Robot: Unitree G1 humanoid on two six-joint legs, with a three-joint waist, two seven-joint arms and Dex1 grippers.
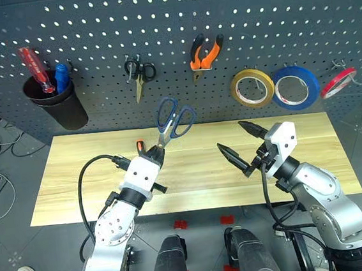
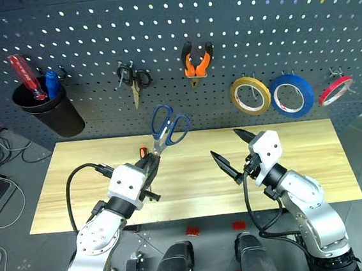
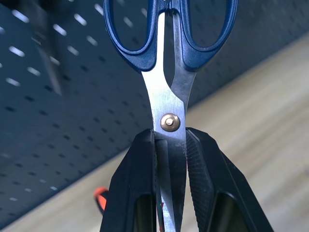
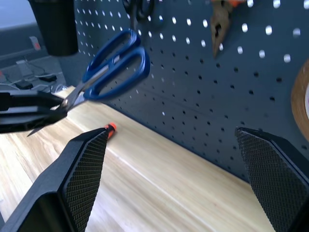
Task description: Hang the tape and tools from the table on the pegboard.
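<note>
**Blue-handled scissors go up toward the pegboard**

Head view: the left end effector (image 1: 154,152) is clamped on the blades of the scissors (image 1: 172,119), handles at 12 o'clock above the desk (image 1: 298,156); the right end effector (image 1: 241,144) stands spread and empty. On the pegboard (image 1: 94,28) hang one pliers (image 1: 206,54) and one yellow tape (image 1: 253,87). Left wrist view: both fingers (image 3: 133,183) pinch just below the pivot. Right wrist view: one orange-tipped screwdriver (image 4: 110,128) lies on the desk. Next, I judge, a handle loop must meet a free hook.
</note>
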